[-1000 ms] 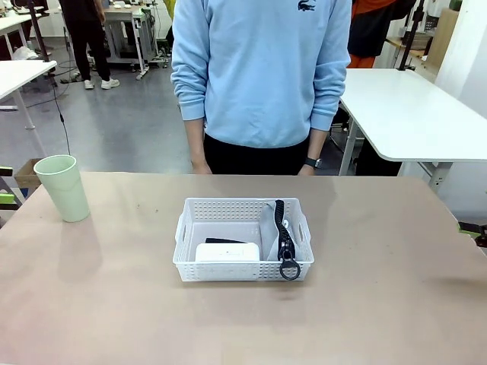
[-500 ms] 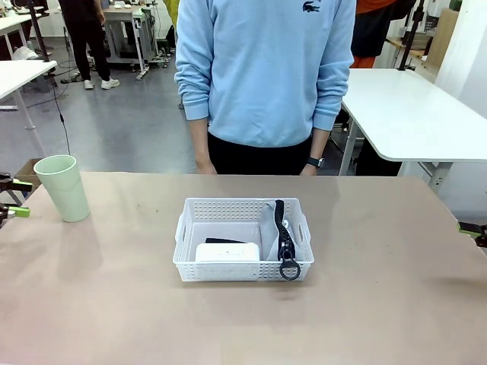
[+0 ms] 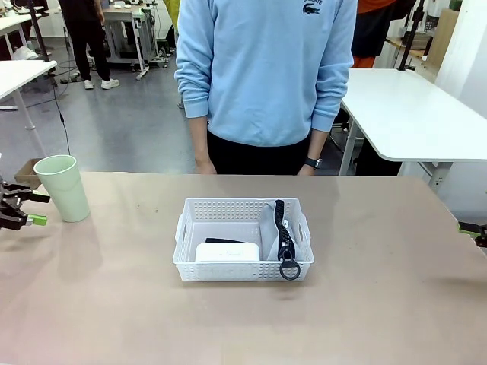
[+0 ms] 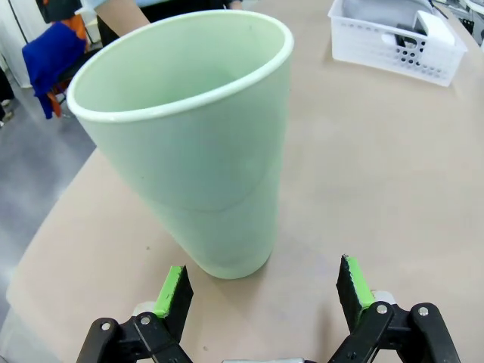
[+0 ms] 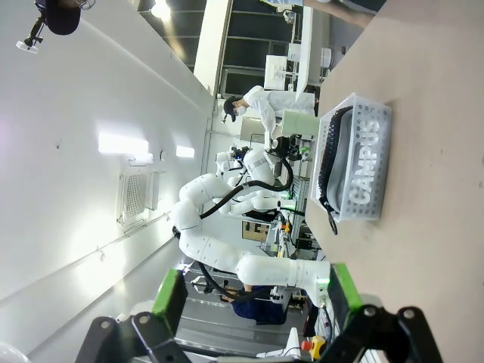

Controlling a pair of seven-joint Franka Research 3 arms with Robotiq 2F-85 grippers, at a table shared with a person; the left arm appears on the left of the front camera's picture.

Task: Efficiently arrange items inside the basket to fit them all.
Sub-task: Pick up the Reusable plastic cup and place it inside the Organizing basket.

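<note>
The pale green cup [image 3: 57, 188] stands upright at the table's far left. My left gripper [image 3: 35, 210] is open just left of it; in the left wrist view the cup [image 4: 189, 144] rises close ahead of the open left gripper [image 4: 263, 291], apart from both pads. The white basket [image 3: 242, 239] sits mid-table. It holds the grey pouch [image 3: 275, 226] standing on edge along its right side, a white device [image 3: 227, 252] and a small black object [image 3: 224, 241]. My right gripper [image 5: 257, 299] is open and empty, far from the basket [image 5: 355, 162]; its tip [image 3: 473, 230] shows at the right edge.
A person in a light blue sweatshirt [image 3: 266, 68] stands at the far side, hands down behind the table edge. Bare brown tabletop [image 3: 137, 304] surrounds the basket. White tables stand behind on both sides.
My left gripper has come in from the left edge and moved right, up to the cup. The basket, its contents and the right gripper have not moved.
</note>
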